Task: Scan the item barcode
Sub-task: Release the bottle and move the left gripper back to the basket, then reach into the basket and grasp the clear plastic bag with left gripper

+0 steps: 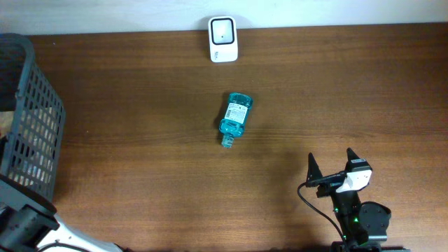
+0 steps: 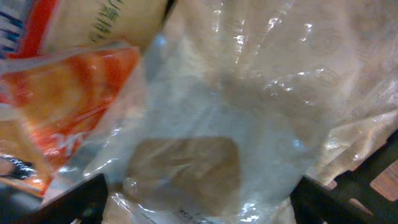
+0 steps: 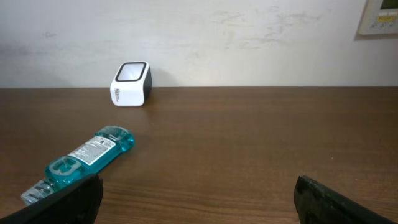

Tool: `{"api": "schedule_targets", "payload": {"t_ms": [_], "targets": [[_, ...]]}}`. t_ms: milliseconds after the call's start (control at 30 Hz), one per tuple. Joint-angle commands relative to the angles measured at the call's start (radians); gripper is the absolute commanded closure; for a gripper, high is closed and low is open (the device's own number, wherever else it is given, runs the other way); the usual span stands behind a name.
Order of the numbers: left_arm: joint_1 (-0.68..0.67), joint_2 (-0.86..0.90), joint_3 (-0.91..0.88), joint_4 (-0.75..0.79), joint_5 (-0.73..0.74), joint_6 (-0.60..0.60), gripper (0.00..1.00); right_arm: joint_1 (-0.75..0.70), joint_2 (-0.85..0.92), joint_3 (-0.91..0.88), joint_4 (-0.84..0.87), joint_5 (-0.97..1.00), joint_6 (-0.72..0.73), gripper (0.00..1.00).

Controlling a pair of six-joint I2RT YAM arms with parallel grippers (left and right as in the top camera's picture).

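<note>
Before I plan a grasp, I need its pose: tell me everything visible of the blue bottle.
The blue bottle is small, translucent teal plastic, seemingly holding blue liquid. It lies on its side near the middle of the wooden table, cap end toward the robot and slightly to its left. A white printed label faces up; its print is too small to read. Only the table touches it.
</note>
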Motion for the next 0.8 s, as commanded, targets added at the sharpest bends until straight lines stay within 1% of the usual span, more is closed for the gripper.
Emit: {"api": "schedule_targets", "payload": {"t_ms": [0,100,167,200,233,267,300,333,367,400,500,600,633,667,733,767], "targets": [[-0.003,0.012,-0.018,0.003,0.032,0.018,0.27,-0.006,-0.004,-0.005,-0.005,-0.012,0.011,0.02],[-0.003,0.012,-0.018,0.006,0.032,0.018,0.34,-0.006,-0.004,-0.005,-0.005,-0.012,0.011,0.01],[-0.003,0.012,-0.018,0.018,0.032,0.018,0.45,-0.006,-0.004,-0.005,-0.005,-0.012,0.011,0.02],[-0.003,0.012,-0.018,0.027,0.032,0.018,0.55,-0.006,-0.004,-0.005,-0.005,-0.012,0.011,0.02],[-0.003,0.012,-0.018,0.038,0.032,0.018,0.57,-0.006,-0.004,-0.005,-0.005,-0.012,0.011,0.02],[-0.003,0.012,-0.018,0.043,0.032,0.018,0.54,-0.006,-0.004,-0.005,-0.005,-0.012,0.011,0.02],[-0.003,0.012,-0.015,0.048,0.032,0.018,0.46,-0.006,-0.004,-0.005,-0.005,-0.012,0.011,0.02],[-0.003,0.012,-0.002,0.047,0.032,0.018,0.41,-0.006,-0.004,-0.005,-0.005,-0.012,0.011,0.02],[-0.003,0.012,0.009,0.047,0.033,0.013,0.37,-0.006,-0.004,-0.005,-0.005,-0.012,0.011,0.02],[-0.004,0.011,0.022,0.046,0.035,0.009,0.37,-0.006,-0.004,-0.005,-0.005,-0.012,0.011,0.02],[-0.005,0.011,0.079,0.031,0.068,0.010,0.24,-0.006,-0.004,-0.005,-0.005,-0.012,0.011,0.02],[-0.005,0.011,0.148,0.016,0.077,0.010,0.18,-0.006,-0.004,-0.005,-0.005,-0.012,0.011,0.02],[-0.004,0.011,0.164,0.016,0.077,0.010,0.18,-0.006,-0.004,-0.005,-0.005,-0.012,0.011,0.02],[-0.004,0.011,0.177,0.018,0.076,0.010,0.14,-0.006,-0.004,-0.005,-0.005,-0.012,0.011,0.02],[-0.004,0.011,0.188,0.042,0.072,0.010,0.10,-0.006,-0.004,-0.005,-0.005,-0.012,0.011,0.02],[-0.004,0.012,0.189,0.063,0.073,0.010,0.10,-0.006,-0.004,-0.005,-0.005,-0.012,0.011,0.02]]}}
